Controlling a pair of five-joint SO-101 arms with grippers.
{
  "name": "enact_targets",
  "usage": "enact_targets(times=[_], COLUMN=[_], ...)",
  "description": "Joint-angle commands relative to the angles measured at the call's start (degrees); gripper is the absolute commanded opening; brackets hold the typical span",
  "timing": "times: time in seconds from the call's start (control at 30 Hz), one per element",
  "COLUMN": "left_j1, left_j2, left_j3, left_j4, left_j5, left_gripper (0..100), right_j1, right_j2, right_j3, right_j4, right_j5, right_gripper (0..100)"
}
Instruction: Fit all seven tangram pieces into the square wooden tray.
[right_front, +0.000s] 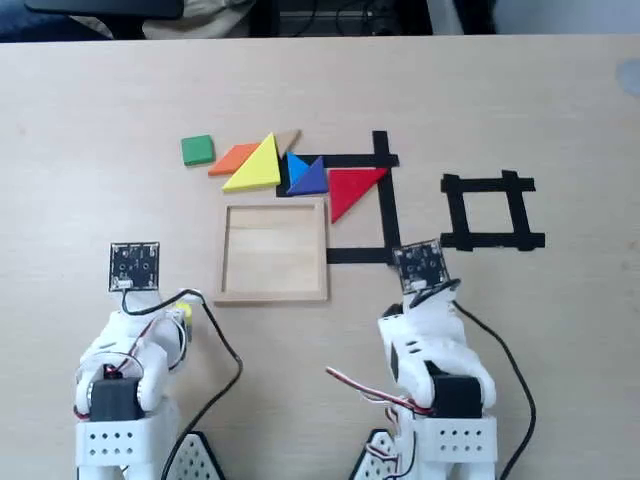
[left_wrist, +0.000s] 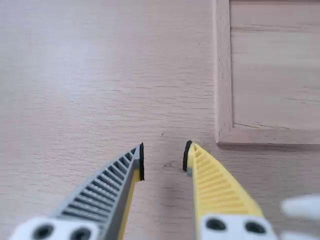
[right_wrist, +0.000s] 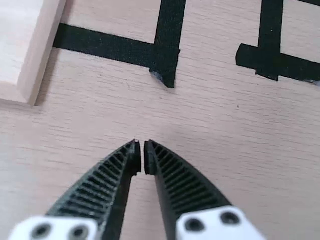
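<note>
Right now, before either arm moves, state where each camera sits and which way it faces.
High view: fixed above the table, looking down at the tray and tangram pieces; the left arm and right arm show at the near edge.
Left wrist view: on the left arm, looking down past the open left gripper at the table and a tray corner.
Right wrist view: on the right arm, looking down past the shut right gripper at black tape.
Shared: all three show the tray's rim.
</note>
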Motion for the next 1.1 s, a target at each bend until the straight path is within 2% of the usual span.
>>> enact_targets(times=[0.0,0.17,0.3,0.4,0.7,0.8,0.9,0.97,1.07], left_j1=[-4.62,-5.41,-5.67,-5.93,-5.93,-5.93,-6.02,-5.49,-5.76], left_j2=[-0.44,-0.44,-0.44,-0.44,-0.53,-0.53,-0.53,-0.53,-0.53], left_j3=[0.92,0.92,0.92,0.92,-0.04,-3.82,-6.2,-6.81,-6.99], left_j4=[6.33,6.33,6.33,6.33,6.33,3.78,-5.27,-9.93,-13.1], left_j5=[0.53,0.53,0.88,0.88,0.53,0.53,-3.78,-7.65,-6.77], left_gripper=[17,17,17,17,17,17,17,17,17], right_j1=[1.05,-2.11,-2.02,-2.02,-2.11,-1.93,-1.85,-1.85,-1.85], right_j2=[-4.18,-4.0,-4.0,-4.18,-4.18,-4.18,-4.0,-4.0,-4.0], right_j3=[-0.13,-0.13,-0.13,-0.13,-0.13,-0.13,-0.13,-0.13,-1.1], right_j4=[1.76,1.93,2.02,7.21,6.24,-2.29,-15.21,-20.4,-23.56], right_j5=[0.79,0.79,0.79,0.88,0.79,1.14,1.41,4.66,12.84], right_gripper=[3.6,3.4,3.3,3.2,3.6,3.6,3.6,3.6,3.3])
